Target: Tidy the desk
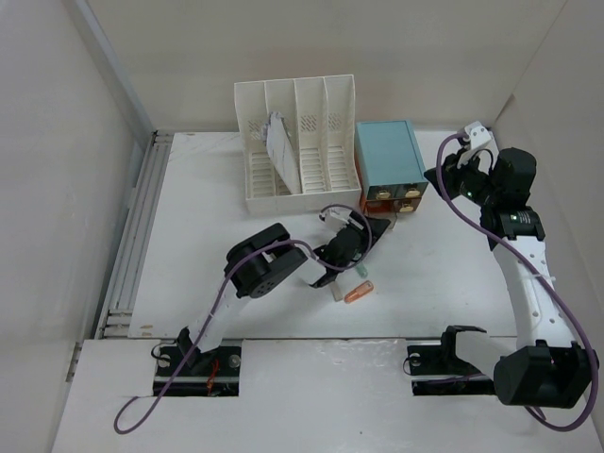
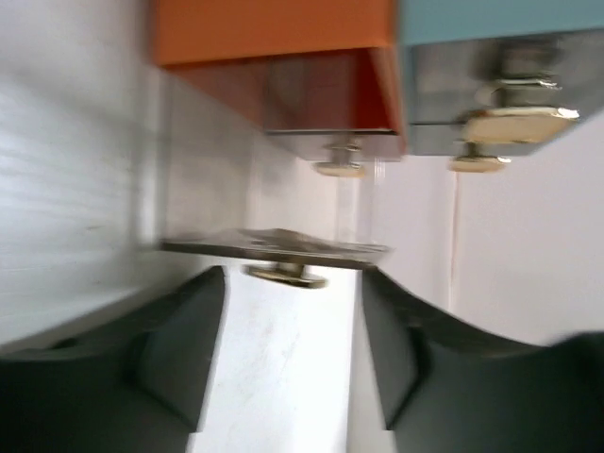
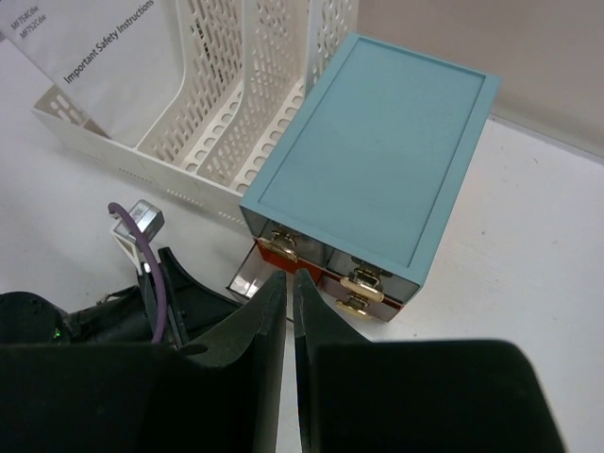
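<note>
Your left claw (image 2: 293,283) gapes empty before the light-blue rectangular drawer box (image 3: 377,151); your right claw (image 3: 289,293), above it, is nearly closed, empty.

Left tool (image 2: 293,283) spread; right tool (image 3: 289,283) pinched together.

Left wrist cam is all smear, so the orange drawer (image 2: 274,33) just ahead of the left gripper (image 2: 293,283) is mush and the blue box (image 2: 500,17) runs off the top. From overhead, the tiny bits (image 1: 356,293) beside that gripper are too small to identify.
</note>
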Tool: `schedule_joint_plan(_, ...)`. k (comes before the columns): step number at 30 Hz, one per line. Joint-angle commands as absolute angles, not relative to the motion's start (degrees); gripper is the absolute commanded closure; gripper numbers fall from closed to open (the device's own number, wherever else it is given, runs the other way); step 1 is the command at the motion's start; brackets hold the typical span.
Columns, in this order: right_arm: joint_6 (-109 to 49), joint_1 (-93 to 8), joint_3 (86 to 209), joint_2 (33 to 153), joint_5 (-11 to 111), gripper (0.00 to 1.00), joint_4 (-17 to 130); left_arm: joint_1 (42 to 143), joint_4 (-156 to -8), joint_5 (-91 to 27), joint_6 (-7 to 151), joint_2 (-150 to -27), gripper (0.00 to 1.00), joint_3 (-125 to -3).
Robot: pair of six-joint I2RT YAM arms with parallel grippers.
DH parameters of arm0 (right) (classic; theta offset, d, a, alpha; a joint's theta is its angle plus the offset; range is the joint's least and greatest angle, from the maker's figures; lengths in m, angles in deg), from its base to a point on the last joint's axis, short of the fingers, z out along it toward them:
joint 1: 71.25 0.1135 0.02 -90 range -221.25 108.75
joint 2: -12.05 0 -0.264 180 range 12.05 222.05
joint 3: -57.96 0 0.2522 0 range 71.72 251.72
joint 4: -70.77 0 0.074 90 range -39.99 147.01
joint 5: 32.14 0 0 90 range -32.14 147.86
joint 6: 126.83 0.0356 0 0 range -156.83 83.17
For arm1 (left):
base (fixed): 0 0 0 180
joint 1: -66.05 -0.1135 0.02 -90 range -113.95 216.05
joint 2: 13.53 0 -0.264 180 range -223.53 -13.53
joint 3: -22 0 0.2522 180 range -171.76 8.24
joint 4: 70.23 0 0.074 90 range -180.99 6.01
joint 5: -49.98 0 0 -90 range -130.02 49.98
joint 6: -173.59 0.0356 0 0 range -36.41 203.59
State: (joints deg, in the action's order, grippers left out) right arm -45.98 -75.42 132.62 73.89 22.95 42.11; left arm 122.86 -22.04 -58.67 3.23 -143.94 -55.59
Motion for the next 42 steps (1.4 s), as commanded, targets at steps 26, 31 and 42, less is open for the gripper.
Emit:
schedule_joint_plan(26, -65.6, -75.7, 132.9, 74.6, 7.5, 0.34, 37.2, 130.1, -37.6, -58.6, 36.4, -93.2, 1.00, -37.2)
schedule_joint_plan(31, -91.5, -72.6, 141.3, 83.9, -3.6, 0.25, 7.3, 132.1, -67.0, -73.4, 43.7, -79.6, 0.97, -36.4)
schedule_joint_plan(42, -87.0, -41.6, 138.3, 90.6, 31.8, 0.32, 18.8, 137.0, -92.2, -79.1, 24.7, -56.5, 0.28, -23.1)
